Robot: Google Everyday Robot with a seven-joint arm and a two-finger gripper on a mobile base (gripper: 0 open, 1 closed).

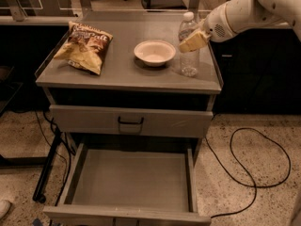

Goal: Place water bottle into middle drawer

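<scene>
Grey metal tabletop [117, 74] first: at its left lies a crumpled brown-and-yellow chip bag [82, 46], at centre a shallow round white bowl [154, 52], both out of the way. Right of the bowl, near the edge, the small clear plastic water bottle [189, 62] stands upright, not yet in the wide grey middle drawer [131, 178], which sits pulled out below, floor bare, ready to receive it. From the right, the white arm's cream pincer [194, 40] rests against the bottle's upper half, side-on for a lift. Whether it has clamped, I cannot tell.
</scene>
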